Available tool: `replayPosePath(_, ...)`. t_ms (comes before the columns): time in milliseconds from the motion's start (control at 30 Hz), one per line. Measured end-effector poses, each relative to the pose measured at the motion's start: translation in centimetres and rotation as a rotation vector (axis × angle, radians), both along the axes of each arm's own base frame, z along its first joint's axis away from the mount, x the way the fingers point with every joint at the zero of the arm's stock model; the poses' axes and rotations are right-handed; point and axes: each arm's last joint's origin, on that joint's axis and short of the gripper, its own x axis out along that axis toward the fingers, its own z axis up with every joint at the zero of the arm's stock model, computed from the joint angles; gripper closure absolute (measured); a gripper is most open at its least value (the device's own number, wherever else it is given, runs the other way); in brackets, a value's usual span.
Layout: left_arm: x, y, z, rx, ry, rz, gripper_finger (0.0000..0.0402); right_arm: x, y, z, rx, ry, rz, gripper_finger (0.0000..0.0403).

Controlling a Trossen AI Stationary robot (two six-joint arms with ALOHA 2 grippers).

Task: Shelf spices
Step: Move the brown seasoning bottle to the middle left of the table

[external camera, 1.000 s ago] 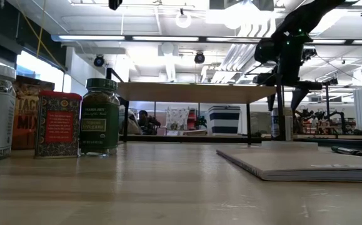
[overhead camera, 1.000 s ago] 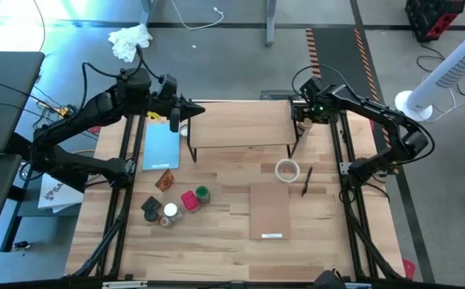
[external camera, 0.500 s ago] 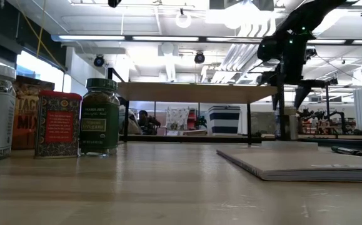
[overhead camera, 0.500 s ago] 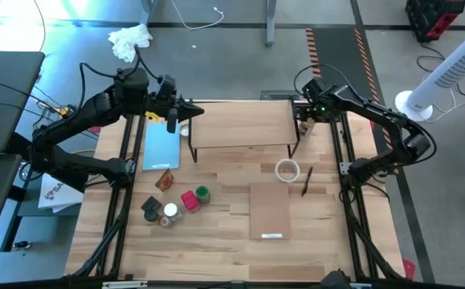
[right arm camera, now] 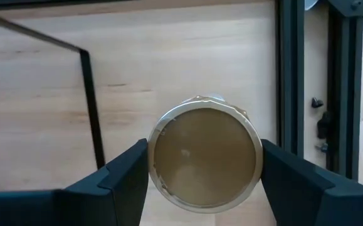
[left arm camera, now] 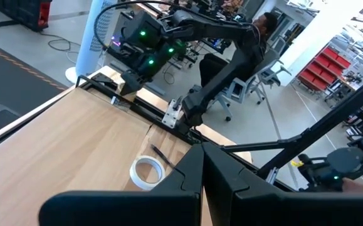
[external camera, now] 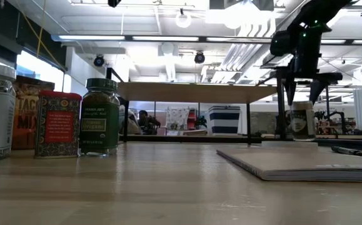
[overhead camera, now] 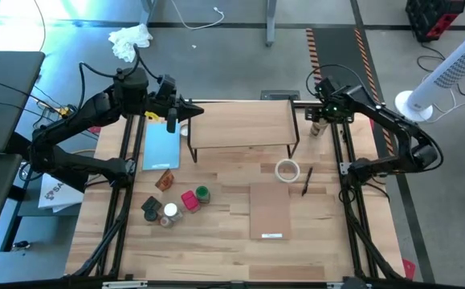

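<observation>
Right gripper (right arm camera: 203,166) fingers closed on a tan-topped spice jar (right arm camera: 204,159) held up off the table just beyond the shelf's (overhead camera: 242,122) right end frame, left gripper (overhead camera: 192,110) pressed together at the shelf's left end, green jar (external camera: 100,116) labelled "Trader Joe's" and red tin (external camera: 58,124) in front of the shelf.

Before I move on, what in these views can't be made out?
- Right end effector around the tan-topped jar: where the fingers touch it, right wrist view; the lid's rim hides the contact.
- That jar's label: low view, too small.
- Jars behind the white-topped one: high view, clustered together.
- Left end effector: its own body hides the tips.
</observation>
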Motion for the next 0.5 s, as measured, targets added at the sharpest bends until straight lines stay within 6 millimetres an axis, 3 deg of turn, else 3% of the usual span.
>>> replayPosePath(233,-0.2,-0.1,0.1,0.003,-0.007,0.0,0.0401,-1.5,2.4,3.2,-0.128,-0.129,-0.012,0.0154)
replayPosePath(367,-0.5,-0.2,0.3,0.031,-0.014,-0.005,0.0401,-2.3,4.5,6.7,-0.303,-0.403,-0.007,0.0155)
replayPosePath(500,-0.9,-0.4,0.6,0.06,-0.025,0.003,0.0401,-2.6,7.3,10.3,-0.486,-0.716,0.116,0.0155)
